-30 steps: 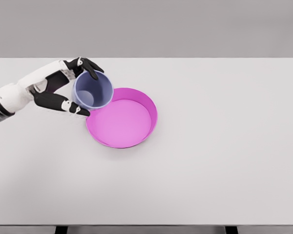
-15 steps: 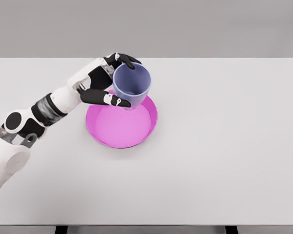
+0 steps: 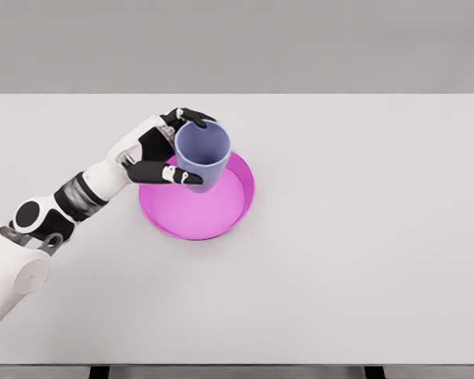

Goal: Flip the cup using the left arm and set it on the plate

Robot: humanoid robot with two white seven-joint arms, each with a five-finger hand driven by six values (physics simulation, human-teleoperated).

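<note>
A pale blue plastic cup, mouth up, was held by the left robot hand over the round magenta plate's upper rim on the white bench.

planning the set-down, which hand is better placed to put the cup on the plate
Left. The left hand already grips the cup, opening up, over the plate, so it probably only needs lowering. The right arm is not in view.

cup lowered, nearer plate
</note>
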